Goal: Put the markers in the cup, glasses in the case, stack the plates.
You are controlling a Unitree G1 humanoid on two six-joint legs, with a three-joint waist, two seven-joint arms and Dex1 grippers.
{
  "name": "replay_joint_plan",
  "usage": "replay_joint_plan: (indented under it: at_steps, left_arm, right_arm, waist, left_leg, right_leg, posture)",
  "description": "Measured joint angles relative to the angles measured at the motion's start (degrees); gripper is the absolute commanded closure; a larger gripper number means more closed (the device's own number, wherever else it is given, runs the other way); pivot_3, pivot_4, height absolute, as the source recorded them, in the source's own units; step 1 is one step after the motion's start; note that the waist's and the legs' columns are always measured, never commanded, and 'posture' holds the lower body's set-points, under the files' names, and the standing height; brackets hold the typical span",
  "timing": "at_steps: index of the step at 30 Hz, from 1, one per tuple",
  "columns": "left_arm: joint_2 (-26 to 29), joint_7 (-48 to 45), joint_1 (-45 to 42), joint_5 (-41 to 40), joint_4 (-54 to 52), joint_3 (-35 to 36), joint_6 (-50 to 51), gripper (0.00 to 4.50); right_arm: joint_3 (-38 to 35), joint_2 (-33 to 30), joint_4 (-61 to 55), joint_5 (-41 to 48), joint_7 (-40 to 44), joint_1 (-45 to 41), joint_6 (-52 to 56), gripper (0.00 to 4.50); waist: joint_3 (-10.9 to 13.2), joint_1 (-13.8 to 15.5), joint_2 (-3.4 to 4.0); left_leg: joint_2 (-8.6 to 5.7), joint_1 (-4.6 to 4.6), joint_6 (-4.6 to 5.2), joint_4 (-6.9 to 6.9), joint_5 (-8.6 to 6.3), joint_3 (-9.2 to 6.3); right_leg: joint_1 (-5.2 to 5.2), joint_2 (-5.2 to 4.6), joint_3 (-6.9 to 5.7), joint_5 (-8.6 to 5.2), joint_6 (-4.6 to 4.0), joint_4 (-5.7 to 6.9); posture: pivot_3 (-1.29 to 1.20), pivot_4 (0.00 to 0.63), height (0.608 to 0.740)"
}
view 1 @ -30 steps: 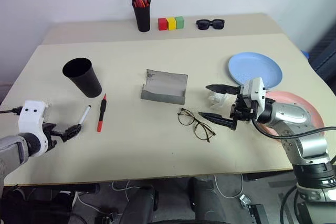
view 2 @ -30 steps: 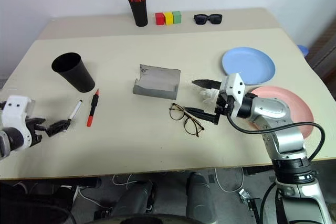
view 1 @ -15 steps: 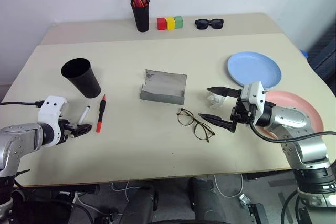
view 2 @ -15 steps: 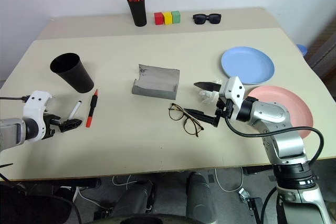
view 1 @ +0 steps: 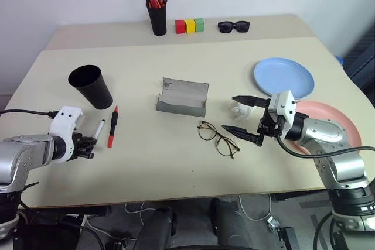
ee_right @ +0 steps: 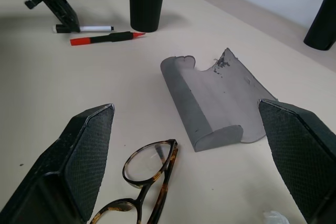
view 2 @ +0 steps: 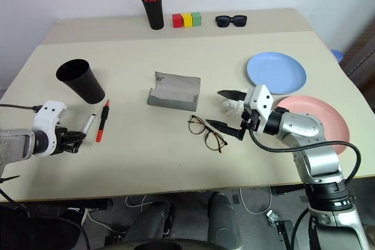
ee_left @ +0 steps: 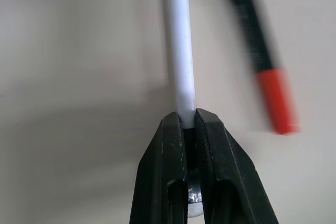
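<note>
My left gripper (ee_left: pixel 189 121) is shut on the near end of a white marker (ee_left: pixel 181 51) with a black cap, which lies on the table (view 1: pixel 146 162). A red marker (view 1: pixel 112 126) with a black section lies just beside it, below the wide black cup (view 1: pixel 91 86). The grey case (view 1: pixel 183 96) lies open mid-table. The tortoiseshell-framed glasses (view 1: pixel 218 137) sit in front of it. My right gripper (view 1: pixel 228 113) hovers open just right of the glasses, holding nothing. The light blue plate (view 1: pixel 284 77) and the pink plate (view 1: pixel 331 124) lie apart at the right.
At the back stand a black pen pot (view 1: pixel 157 19) with orange-tipped pens, red, yellow and green blocks (view 1: pixel 190 26) and black sunglasses (view 1: pixel 234 26). A small white crumpled thing (view 1: pixel 239 109) lies by my right gripper. A cable (view 1: pixel 23 112) trails off my left arm.
My left gripper moved right and forward to the white marker and shut on its near end. The right arm stayed still and open.
</note>
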Motion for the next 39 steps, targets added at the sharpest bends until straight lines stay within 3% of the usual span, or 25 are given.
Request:
replay_joint_plan:
  at_steps: [10,15,20,25,34,39]
  left_arm:
    - [0.1,-6.8,-0.6,-3.5,-9.9,4.8,-10.8,4.46]
    - [-8.6,-7.6,-7.0,-3.9,-9.3,5.2,-25.1,4.46]
    - [-13.7,-4.3,-17.9,1.0,0.1,5.5,-41.2,4.46]
    - [-14.6,0.4,-25.3,7.3,10.3,6.4,-54.3,4.46]
    - [-18.5,5.0,-25.7,12.4,28.8,7.3,-70.1,4.46]
    - [-20.3,7.1,-22.6,13.5,31.5,8.1,-72.8,4.46]
  right_arm:
    - [-2.2,-2.5,3.2,3.5,3.7,-1.0,2.8,0.00]
    - [-2.8,-2.3,3.7,5.6,3.5,-2.6,4.9,0.00]
    - [-4.0,-2.3,3.0,9.7,4.0,-2.9,8.4,0.00]
    - [-4.2,-0.2,1.8,10.1,2.0,-5.1,8.3,0.00]
    - [-3.7,1.0,1.8,9.3,0.6,-5.8,7.6,0.00]
    - [-3.5,0.9,1.8,8.5,0.5,-5.7,7.4,0.00]
  waist:
    - [0.0,0.0,-0.01]
    - [0.0,0.3,-0.02]
    - [0.0,0.2,-0.03]
    - [0.0,0.0,-0.03]
    - [0.0,0.3,-0.05]
    - [0.0,-0.1,-0.05]
  left_leg:
    - [0.01,0.00,0.00,0.00,0.00,0.02]
    - [0.00,-0.02,-0.03,0.06,0.02,0.01]
    - [-0.03,-0.03,-0.03,0.06,0.02,0.04]
    - [-0.06,0.00,-0.03,0.03,0.02,0.06]
    - [-0.09,-0.04,-0.03,0.07,0.02,0.05]
    - [-0.08,-0.02,-0.01,0.06,0.01,0.07]
  right_leg:
    - [0.01,-0.01,0.00,0.00,-0.01,-0.02]
    - [0.03,-0.02,0.00,0.03,-0.03,-0.02]
    - [0.03,-0.01,0.00,0.05,-0.05,-0.07]
    - [0.02,0.03,0.00,0.05,-0.04,-0.08]
    - [0.02,-0.01,0.00,0.09,0.03,-0.10]
    - [0.00,0.00,0.00,0.09,0.03,-0.10]
  posture:
    - [0.00,0.150,0.740]
    - [0.00,0.150,0.740]
    - [0.00,0.150,0.740]
    - [0.00,0.150,0.740]
    - [0.00,0.150,0.740]
    - [0.00,0.150,0.740]
